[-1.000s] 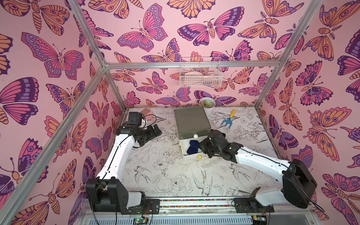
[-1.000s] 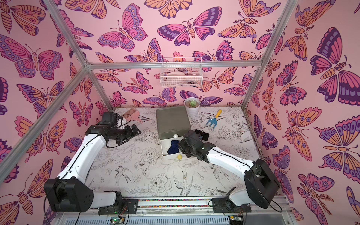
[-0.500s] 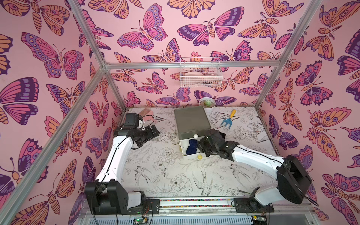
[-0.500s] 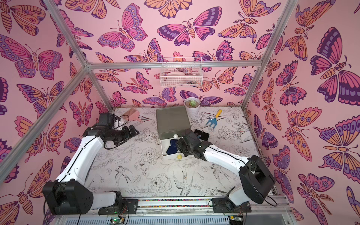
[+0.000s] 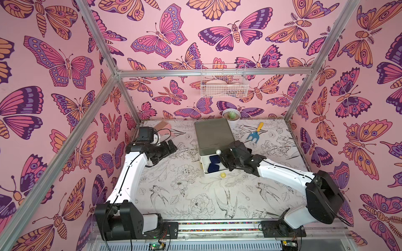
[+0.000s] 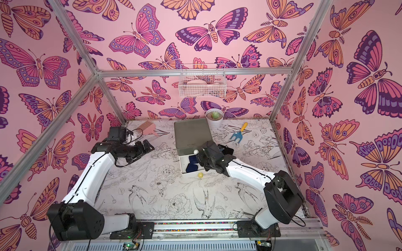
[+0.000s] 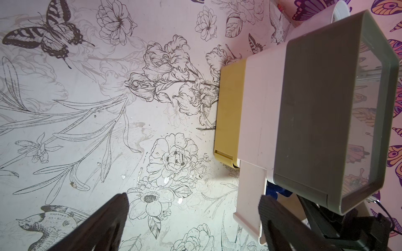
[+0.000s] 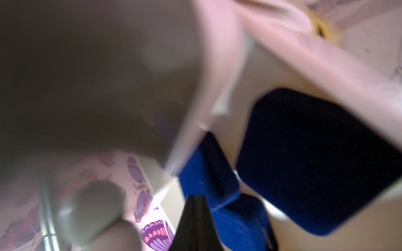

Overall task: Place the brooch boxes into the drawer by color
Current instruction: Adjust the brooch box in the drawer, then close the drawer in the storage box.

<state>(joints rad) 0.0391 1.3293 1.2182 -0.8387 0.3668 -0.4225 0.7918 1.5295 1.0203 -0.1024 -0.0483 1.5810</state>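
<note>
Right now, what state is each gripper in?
Left gripper: open, empty.
Right gripper: shut, empty.

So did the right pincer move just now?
Yes. The right pincer has slid in toward the drawer, closer to its white knob, above the blue brooch boxes.

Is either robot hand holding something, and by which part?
Nothing is held. The left hand is open over the table; the right hand is shut empty beside the blue brooch boxes in the white drawer.
</note>
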